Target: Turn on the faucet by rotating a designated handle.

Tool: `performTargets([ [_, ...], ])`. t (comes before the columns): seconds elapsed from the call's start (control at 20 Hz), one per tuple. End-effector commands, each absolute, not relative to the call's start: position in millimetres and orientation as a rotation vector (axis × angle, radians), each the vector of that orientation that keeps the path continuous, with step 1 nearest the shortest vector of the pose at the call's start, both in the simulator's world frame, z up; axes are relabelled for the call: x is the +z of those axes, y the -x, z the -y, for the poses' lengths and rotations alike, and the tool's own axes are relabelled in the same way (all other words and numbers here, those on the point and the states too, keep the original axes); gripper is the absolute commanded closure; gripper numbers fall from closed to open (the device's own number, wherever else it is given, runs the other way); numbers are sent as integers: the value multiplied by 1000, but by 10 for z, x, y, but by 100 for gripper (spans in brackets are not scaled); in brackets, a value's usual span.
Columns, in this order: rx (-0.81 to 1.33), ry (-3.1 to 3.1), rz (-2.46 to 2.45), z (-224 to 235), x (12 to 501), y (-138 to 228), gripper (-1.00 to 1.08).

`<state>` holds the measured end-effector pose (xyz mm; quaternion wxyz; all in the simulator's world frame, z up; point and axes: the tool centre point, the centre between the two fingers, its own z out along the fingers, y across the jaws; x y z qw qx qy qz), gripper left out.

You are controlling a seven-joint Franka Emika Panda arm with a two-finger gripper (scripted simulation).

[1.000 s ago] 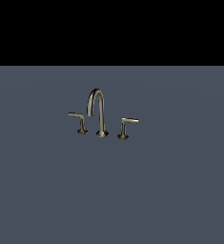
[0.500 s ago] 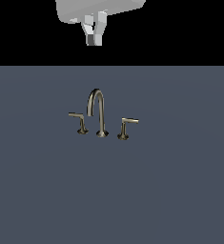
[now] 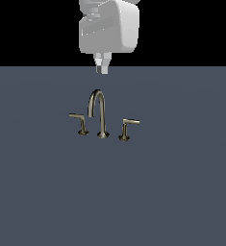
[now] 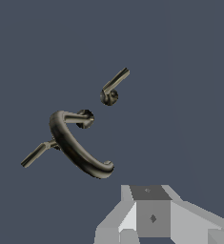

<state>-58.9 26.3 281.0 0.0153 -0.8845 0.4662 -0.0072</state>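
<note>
The faucet (image 3: 99, 111) stands on a grey surface, with a tall arched spout between two levers. The handle (image 3: 127, 128) is at the exterior view's right, and its arm points rightward. The twin lever (image 3: 79, 123) points leftward. My gripper (image 3: 102, 69) hangs above and in front of the spout with its fingers together, holding nothing and touching nothing. In the wrist view the spout (image 4: 74, 147) arches between two levers (image 4: 114, 86) (image 4: 36, 154), and I cannot tell which one is the handle. The gripper (image 4: 150, 193) sits apart from the spout's tip there.
The flat grey surface (image 3: 182, 192) spreads on all sides of the faucet. Nothing else stands on it. The background behind it is black.
My gripper has come down from above the picture into view, and now hangs over the front of the faucet. The faucet and both levers have not moved.
</note>
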Motion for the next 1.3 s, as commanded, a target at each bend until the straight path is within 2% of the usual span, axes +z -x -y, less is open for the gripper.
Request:
performTargets([
  [0.0,-22,2708,-1534,-224,2670,464,108],
  [0.55,-15,2482,-1895,68,2031,-56,108],
  [1.25,-7,2097,-2337,694,1173,-590,108],
])
